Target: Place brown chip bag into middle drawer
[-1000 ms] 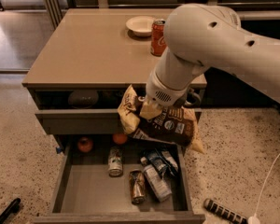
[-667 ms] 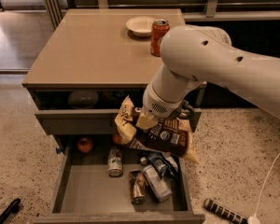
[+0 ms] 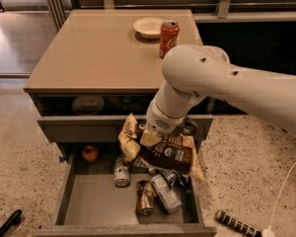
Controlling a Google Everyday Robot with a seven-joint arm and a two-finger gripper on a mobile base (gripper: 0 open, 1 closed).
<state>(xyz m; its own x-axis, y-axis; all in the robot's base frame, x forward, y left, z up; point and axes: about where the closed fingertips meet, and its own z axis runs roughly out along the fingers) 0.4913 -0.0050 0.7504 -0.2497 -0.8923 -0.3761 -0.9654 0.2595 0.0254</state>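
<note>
Lower than a second ago, the hand point(image 3: 150, 133) stays clamped on the upper edge of the brown chip bag point(image 3: 171, 153), which hangs crumpled just beneath it over the back of the open middle drawer point(image 3: 89, 204), above small packets point(image 3: 166, 194) lying inside.

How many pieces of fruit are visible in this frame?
1: a red apple at the back left of the middle drawer. The brown chip bag, held by the pincer over that drawer, may hide more.
</note>
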